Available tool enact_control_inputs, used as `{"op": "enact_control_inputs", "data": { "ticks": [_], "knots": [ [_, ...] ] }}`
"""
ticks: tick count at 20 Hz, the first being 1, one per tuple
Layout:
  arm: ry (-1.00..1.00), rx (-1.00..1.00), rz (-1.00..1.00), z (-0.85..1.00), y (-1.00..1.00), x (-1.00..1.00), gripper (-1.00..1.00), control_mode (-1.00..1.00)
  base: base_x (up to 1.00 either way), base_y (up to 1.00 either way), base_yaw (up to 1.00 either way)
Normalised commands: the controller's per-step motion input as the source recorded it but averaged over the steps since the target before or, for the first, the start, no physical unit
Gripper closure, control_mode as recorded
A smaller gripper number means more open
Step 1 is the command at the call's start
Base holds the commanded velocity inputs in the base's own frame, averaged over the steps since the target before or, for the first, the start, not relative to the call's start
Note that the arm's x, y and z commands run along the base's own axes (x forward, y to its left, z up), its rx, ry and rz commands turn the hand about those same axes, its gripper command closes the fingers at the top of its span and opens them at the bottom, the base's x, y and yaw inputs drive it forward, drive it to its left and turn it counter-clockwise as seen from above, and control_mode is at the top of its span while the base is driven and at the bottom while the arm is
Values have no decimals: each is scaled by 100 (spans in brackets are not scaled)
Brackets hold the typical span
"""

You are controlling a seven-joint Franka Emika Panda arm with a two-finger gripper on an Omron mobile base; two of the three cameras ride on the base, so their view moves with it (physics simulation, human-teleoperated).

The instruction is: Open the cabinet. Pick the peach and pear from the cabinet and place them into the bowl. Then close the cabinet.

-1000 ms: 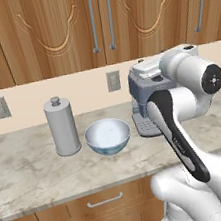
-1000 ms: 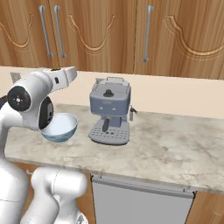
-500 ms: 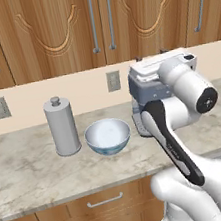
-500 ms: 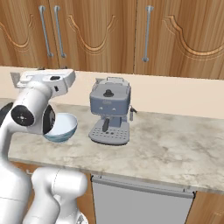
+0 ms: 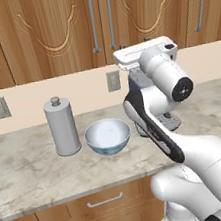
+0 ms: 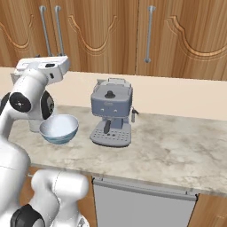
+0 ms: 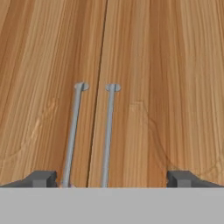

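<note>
Two carved wooden doors of the cabinet [image 5: 100,25] are seen shut above the marbled worktop [image 5: 37,177] in the left base view, the glossy bowl [image 5: 108,136] resting below. In the right base view, the bowl [image 6: 59,129] sits left of a grey coffee machine [image 6: 111,112]. In the hand view, the pincer [image 7: 112,178] is spread wide, holding nothing, before two silver bar handles [image 7: 71,131].

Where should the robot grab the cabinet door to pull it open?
Probably one of the two long silver handles beside the middle seam of the cabinet. They stand upright and off the wood, so the open gripper could come straight at the front and close its fingertips from either side of one bar.
</note>
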Motion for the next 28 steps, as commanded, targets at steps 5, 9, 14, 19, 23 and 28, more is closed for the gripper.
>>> {"op": "enact_control_inputs", "data": {
  "ticks": [5,9,14,19,23,28],
  "knots": [
    [1,0,0,4,1,76,-100,-100,0,0,0],
    [2,0,0,0,0,87,-100,-100,0,0,0],
    [4,1,0,0,19,65,-100,-100,0,0,0],
    [0,0,0,0,30,26,-100,-100,0,0,0],
    [0,0,0,0,9,36,-100,-100,0,0,0],
    [0,0,0,0,0,69,-100,-100,0,0,0]
  ]
}}
